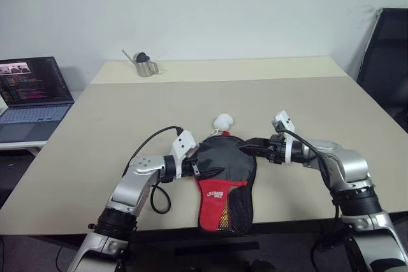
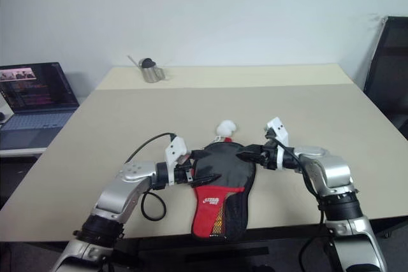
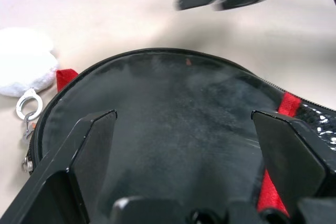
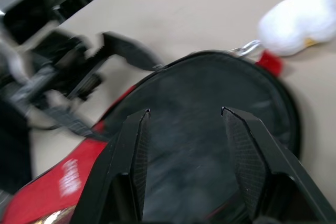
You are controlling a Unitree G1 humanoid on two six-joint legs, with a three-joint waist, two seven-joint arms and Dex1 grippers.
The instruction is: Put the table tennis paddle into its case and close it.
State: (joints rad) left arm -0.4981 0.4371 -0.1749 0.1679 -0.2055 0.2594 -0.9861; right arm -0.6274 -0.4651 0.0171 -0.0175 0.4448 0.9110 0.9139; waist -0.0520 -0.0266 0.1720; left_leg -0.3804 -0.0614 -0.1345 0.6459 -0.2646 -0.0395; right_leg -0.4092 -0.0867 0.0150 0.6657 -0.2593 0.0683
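The case [image 1: 224, 179] lies flat on the table [image 1: 319, 113], close to the near edge and between the two arms. Its round top part is black. Its narrow lower part is red and reaches almost to the table edge. There is white writing on the red part, but it is too small to read. A strip of mesh runs down one side of the lower part. A small white fluffy ball [image 1: 222, 121] sits on the table just past the round end of the case, hooked to the zipper by a little metal ring [image 3: 27, 103]. The paddle cannot be seen, so I cannot tell if it is inside.

The left gripper [image 1: 199, 167] is at the left side of the round black part. Its two fingers are spread wide over the black cloth and hold nothing. The right gripper [image 1: 245, 148] is at the right side of the round part, near the top. Its fingers are partly apart above the black cloth, and they do not pinch anything that I can see.

Farther away, a small metal watering can [image 1: 145, 65] stands at the back of the table. A laptop [image 1: 32, 97] with a lit screen sits on a lower surface to the left. A black chair [image 1: 387, 62] stands at the right.
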